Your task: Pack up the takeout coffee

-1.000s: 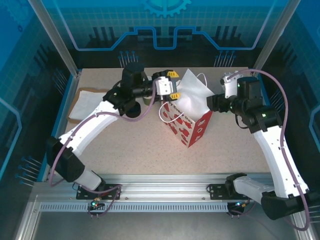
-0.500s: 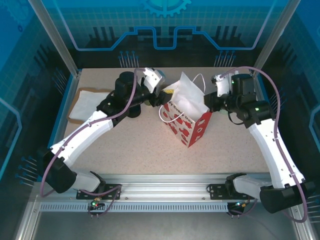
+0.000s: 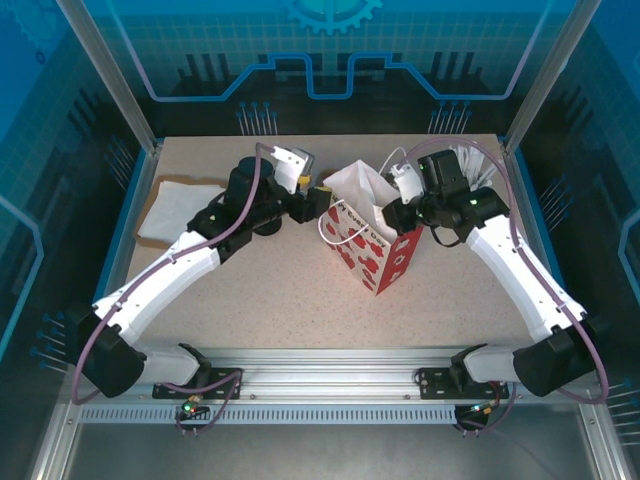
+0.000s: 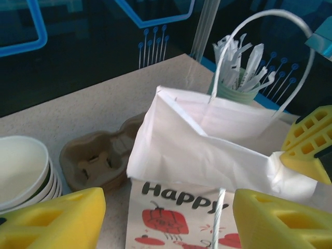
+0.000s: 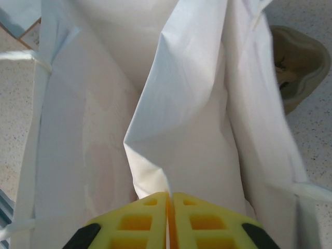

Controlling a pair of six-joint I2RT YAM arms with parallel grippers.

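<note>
The takeout coffee is out of view. A white paper bag (image 3: 372, 250) with red prints and the word "Happy" stands mid-table, mouth open. My right gripper (image 3: 390, 212) reaches in over the bag's right rim. In the right wrist view it (image 5: 168, 199) is shut on a fold of the bag's white side wall (image 5: 171, 119). My left gripper (image 3: 318, 197) hovers at the bag's left side. Its yellow fingers (image 4: 52, 220) stand open either side of the printed face (image 4: 176, 207), holding nothing. A white cord handle (image 4: 259, 31) arches above the bag.
A stack of lidless white-rimmed cups (image 4: 21, 171) and a brown pulp cup carrier (image 4: 96, 161) sit behind the bag on the left. A green cup of white packets (image 4: 236, 88) stands at the back. Flat brown and white paper (image 3: 175, 205) lies at the table's left edge.
My right gripper swung left to the bag's rim and closed on the paper fold. The left gripper turned and drew in beside the bag's left side, staying open.
</note>
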